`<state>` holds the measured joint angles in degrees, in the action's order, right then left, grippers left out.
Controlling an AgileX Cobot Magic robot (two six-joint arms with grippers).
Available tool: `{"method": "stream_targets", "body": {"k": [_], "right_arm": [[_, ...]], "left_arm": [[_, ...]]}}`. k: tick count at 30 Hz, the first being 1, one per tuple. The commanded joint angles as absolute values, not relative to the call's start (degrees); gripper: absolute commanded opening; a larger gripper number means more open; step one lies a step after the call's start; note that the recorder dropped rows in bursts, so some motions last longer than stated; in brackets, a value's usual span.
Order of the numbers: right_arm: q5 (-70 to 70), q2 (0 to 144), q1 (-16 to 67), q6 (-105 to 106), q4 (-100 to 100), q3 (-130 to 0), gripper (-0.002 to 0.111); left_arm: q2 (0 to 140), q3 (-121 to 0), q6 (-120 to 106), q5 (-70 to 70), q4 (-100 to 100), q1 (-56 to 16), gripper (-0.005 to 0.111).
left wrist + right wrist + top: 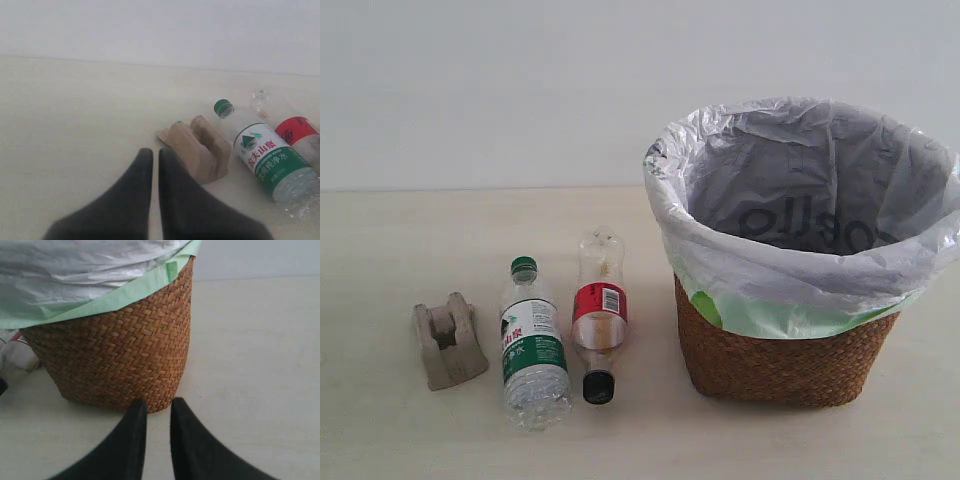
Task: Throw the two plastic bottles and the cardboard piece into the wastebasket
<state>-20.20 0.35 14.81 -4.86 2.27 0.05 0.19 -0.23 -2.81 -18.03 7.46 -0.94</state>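
The cardboard piece (449,345) lies at the left of the table. Beside it lie the green-capped bottle (531,345) and the black-capped, red-labelled bottle (599,315), both on their sides. The wicker wastebasket (785,360) with its plastic liner stands upright on the right. Neither gripper shows in the exterior view. My left gripper (156,152) is shut and empty, just short of the cardboard piece (197,147), with the green-capped bottle (262,155) and the red-labelled bottle (297,132) beyond. My right gripper (158,402) hangs by the wastebasket (115,360) foot, its tips a sliver apart, holding nothing.
The pale table (400,240) meets a plain white wall behind. The liner bag (800,200) flares out wider than the wicker rim. A bit of the red-labelled bottle (15,352) peeks from behind the basket in the right wrist view.
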Motion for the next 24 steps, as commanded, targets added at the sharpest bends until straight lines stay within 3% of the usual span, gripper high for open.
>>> {"method": "stream_targets", "body": {"k": [1, 15, 20, 24], "right_arm": [[-19.55, 0.0, 14.9, -4.58, 2.26, 0.0, 0.013], [-19.55, 0.0, 14.9, -4.58, 2.26, 0.0, 0.013], [-19.55, 0.0, 14.9, -4.58, 2.26, 0.0, 0.013], [-19.55, 0.0, 14.9, -4.58, 2.26, 0.0, 0.013]], "left_arm": [[0.0, 0.0, -2.52, -17.74, 7.29, -0.91, 0.004], [0.0, 0.0, -2.54, -17.62, 7.29, -0.91, 0.004], [0.0, 0.0, 9.18, -18.93, 39.17, -0.91, 0.004], [0.0, 0.0, 9.03, -19.29, 45.6, -0.91, 0.004]]}}
